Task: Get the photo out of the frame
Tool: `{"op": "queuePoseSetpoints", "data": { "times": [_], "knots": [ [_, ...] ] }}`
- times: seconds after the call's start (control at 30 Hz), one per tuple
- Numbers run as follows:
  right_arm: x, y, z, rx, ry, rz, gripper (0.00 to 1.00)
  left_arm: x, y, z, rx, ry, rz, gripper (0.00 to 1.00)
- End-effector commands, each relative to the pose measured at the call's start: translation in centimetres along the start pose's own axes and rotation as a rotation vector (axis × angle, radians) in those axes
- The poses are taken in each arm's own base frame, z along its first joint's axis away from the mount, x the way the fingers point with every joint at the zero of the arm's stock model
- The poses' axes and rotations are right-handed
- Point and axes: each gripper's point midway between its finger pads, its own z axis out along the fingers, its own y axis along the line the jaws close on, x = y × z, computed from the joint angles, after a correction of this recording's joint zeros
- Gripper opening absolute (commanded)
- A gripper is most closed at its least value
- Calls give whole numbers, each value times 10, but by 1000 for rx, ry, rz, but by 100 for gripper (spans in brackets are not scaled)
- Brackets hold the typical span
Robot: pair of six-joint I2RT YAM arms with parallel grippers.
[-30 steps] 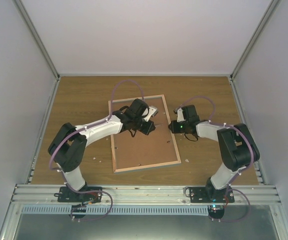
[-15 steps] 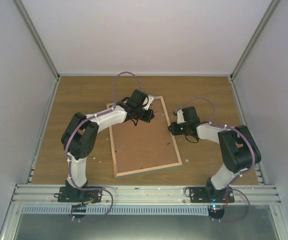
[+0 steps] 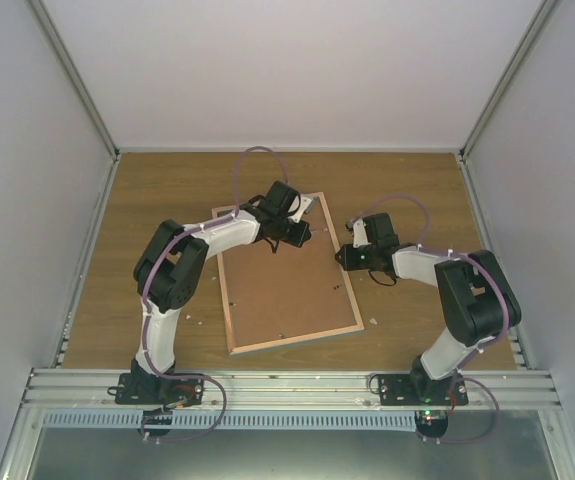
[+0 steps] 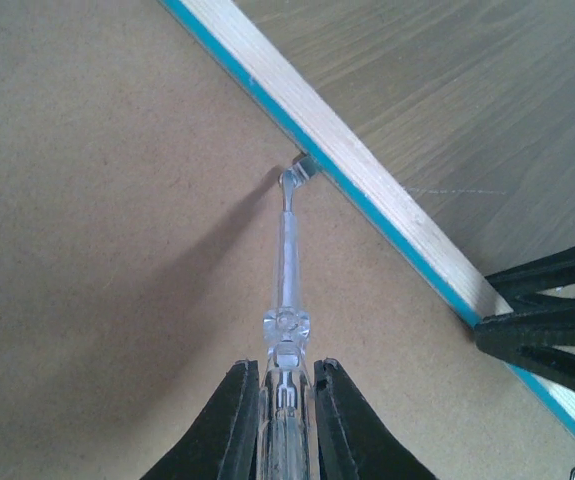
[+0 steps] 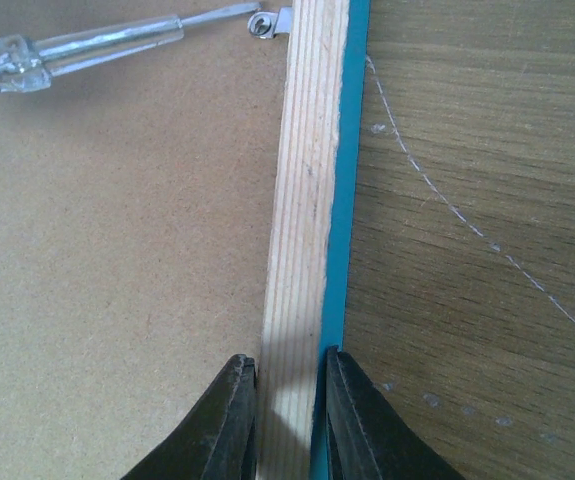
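Note:
The frame [image 3: 287, 295] lies face down on the wooden table, showing brown fibreboard, a pale wood rim [image 5: 302, 200] and a turquoise outer edge [image 4: 267, 95]. The photo is hidden under the backing. My left gripper [image 4: 287, 365] is shut on a clear plastic tool [image 4: 289, 290]. The tool's tip touches a small metal tab [image 4: 302, 172] at the inside of the frame's right rim, near the far corner. My right gripper [image 5: 289, 360] is shut on that same rim, one finger on the backing side, the other on the turquoise edge. The tool [image 5: 97, 45] and tab [image 5: 267, 22] also show in the right wrist view.
Small white specks [image 3: 372, 321] lie on the table beside the frame. A thin pale scratch [image 5: 467, 220] crosses the wood right of the rim. Grey enclosure walls [image 3: 27, 200] close in both sides and the back. A metal rail [image 3: 287, 385] runs along the near edge.
My left arm has reached farther, carrying the gripper and tool from mid-frame toward the frame's far right corner. The right arm has stayed put on the rim.

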Motion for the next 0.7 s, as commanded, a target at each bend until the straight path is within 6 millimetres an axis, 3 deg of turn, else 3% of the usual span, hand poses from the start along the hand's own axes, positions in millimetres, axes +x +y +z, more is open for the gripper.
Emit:
{"op": "queuePoseSetpoints", "data": {
  "times": [0.0, 0.2, 0.67],
  "knots": [
    [19, 8, 7, -42, 63, -46, 0, -17, -5, 6, 30, -44, 31, 0],
    [19, 8, 7, -42, 63, -47, 1, -19, -6, 7, 33, -48, 43, 0],
    [13, 7, 5, -22, 56, -63, 1, 9, -7, 13, 57, 80, 37, 0]
  ]
}}
